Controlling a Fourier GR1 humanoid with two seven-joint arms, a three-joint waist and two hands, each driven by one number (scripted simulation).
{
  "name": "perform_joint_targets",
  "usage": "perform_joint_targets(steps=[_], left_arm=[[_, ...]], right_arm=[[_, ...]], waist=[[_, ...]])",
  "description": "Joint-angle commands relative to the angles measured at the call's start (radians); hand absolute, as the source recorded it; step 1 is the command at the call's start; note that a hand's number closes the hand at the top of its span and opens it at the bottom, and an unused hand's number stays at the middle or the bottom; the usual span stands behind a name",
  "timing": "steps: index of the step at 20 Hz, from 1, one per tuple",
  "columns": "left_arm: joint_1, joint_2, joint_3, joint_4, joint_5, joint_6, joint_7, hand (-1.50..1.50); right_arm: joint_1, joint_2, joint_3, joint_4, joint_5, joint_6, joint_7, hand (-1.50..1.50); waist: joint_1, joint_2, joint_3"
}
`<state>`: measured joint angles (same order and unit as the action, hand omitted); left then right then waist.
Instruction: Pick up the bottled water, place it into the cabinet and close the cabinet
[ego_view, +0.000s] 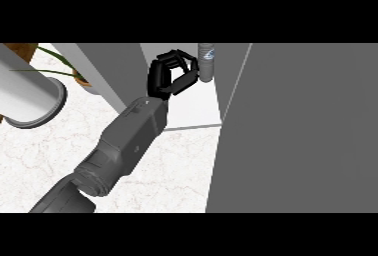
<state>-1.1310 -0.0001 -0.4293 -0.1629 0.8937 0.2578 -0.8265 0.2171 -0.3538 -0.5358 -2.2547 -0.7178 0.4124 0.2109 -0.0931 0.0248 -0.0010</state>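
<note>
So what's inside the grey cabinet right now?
Inside the grey cabinet stands the clear bottled water on its white floor, with the black left hand open beside it. The grey door hides everything further right.

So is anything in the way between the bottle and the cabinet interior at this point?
Nothing visible is. The bottled water already stands upright on the white cabinet floor, between the side wall and the open cabinet door. The left hand sits just beside it, fingers curled, with nothing between them.
</note>
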Motion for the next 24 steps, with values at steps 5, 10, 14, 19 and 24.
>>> perform_joint_targets(steps=[5,10,14,19,24], left_arm=[[0.194,0.0,-0.055,-0.169,0.01,-0.084,-0.017,1.5],[0.339,0.0,-0.124,-0.341,0.035,-0.076,-0.029,1.5],[0.397,0.0,-0.124,-0.359,0.009,-0.171,0.0,1.5],[0.519,0.035,-0.139,-0.522,-0.027,-0.181,0.025,1.5],[0.68,0.172,-0.205,-0.722,-0.056,-0.231,0.098,-1.5]], right_arm=[[0.078,-0.009,-0.065,-0.075,-0.054,0.04,0.047,-1.5],[0.092,0.0,-0.024,-0.168,-0.086,0.005,0.122,1.5],[0.109,0.004,0.0,-0.204,-0.09,0.036,0.142,1.5],[0.053,-0.06,0.012,-0.2,-0.148,0.01,0.187,1.5],[0.056,0.002,0.099,-0.28,-0.057,-0.068,0.197,1.5]], waist=[[0.05,-0.023,0.001],[0.067,-0.029,0.0],[0.075,-0.029,0.0],[0.094,-0.031,0.0],[0.108,-0.035,0.0]])
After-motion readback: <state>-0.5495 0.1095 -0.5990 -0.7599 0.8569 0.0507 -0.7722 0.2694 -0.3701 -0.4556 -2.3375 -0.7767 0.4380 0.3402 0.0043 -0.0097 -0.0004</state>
